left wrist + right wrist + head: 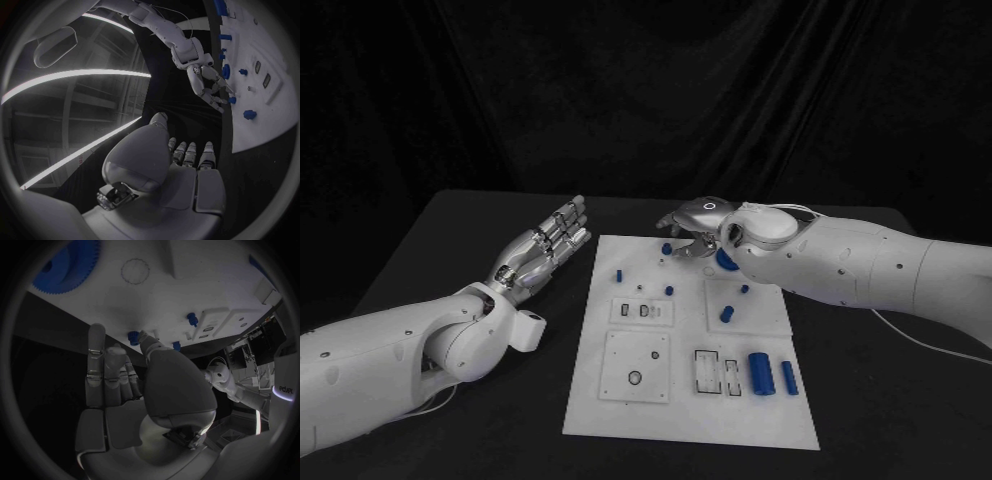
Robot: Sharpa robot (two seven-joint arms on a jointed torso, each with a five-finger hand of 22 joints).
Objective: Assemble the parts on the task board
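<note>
The white task board [687, 400] lies in the middle of the table. On it are two large blue cylinders [762, 373], a blue peg [730, 313] and small blue pieces [669, 290]. A blue gear [727, 260] sits near the far edge, under my right wrist. My right hand [700, 228] hovers over the board's far edge with its fingers apart and nothing in them. In the right wrist view its thumb points toward a small blue peg [133, 336], with the gear [65, 265] off to one side. My left hand [548, 245] is raised and open beside the board's left edge.
Rectangular slots [718, 372] and a round hole [635, 379] mark the board's near half. Black table [473, 220] surrounds the board, with a dark curtain behind. A white cable [920, 345] trails from my right arm across the table's right side.
</note>
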